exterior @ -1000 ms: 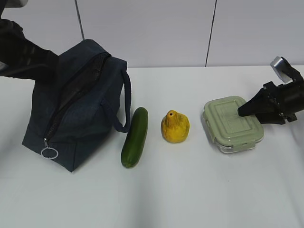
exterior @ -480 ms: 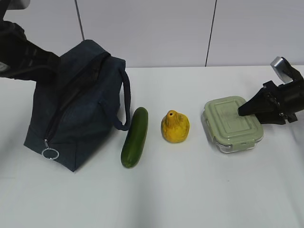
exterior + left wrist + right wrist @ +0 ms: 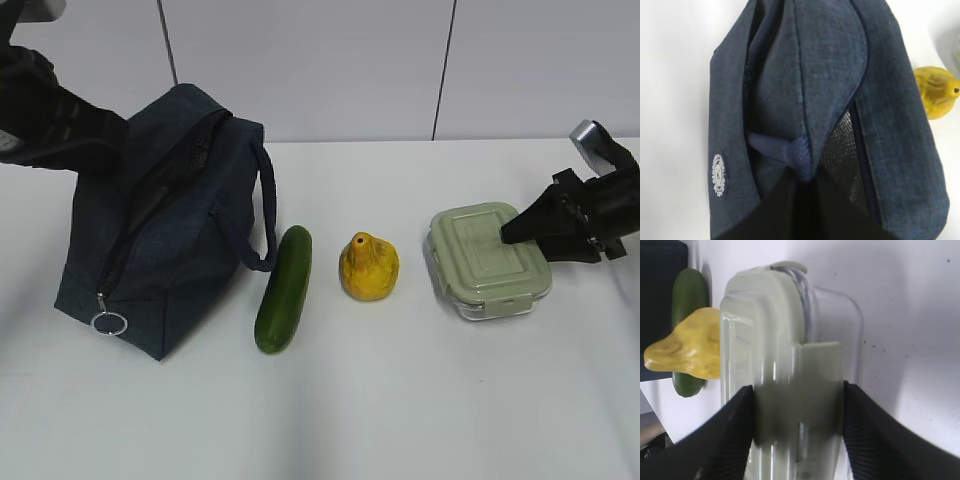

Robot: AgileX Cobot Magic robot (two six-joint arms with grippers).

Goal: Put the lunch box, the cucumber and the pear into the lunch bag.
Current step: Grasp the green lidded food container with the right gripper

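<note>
Exterior view: the lunch bag [image 3: 160, 225] is sitting on the left of the white tabletop [image 3: 400, 400], leaning a little, with its zipper open along the top and the silver ring pull [image 3: 108, 323] hanging near the front bottom corner. The cucumber [image 3: 284, 288] is lying just beside the bag's loop handle [image 3: 262, 215]. The pear [image 3: 368, 267] is sitting near the cucumber, apart from it. The lunch box [image 3: 489, 260] is resting on the tabletop to the right of the pear.

The right claw [image 3: 512, 235] is reaching in from the right side. In the right wrist view its two black fingers [image 3: 730, 435] are pressing against both sides of the lunch box [image 3: 785, 375], so it is pinching the box.

The left claw is up at the top back of the bag. In the left wrist view it is squeezing a fold of the bag's blue cloth [image 3: 800, 160], with the shiny lining [image 3: 842, 150] showing inside the open zipper.
</note>
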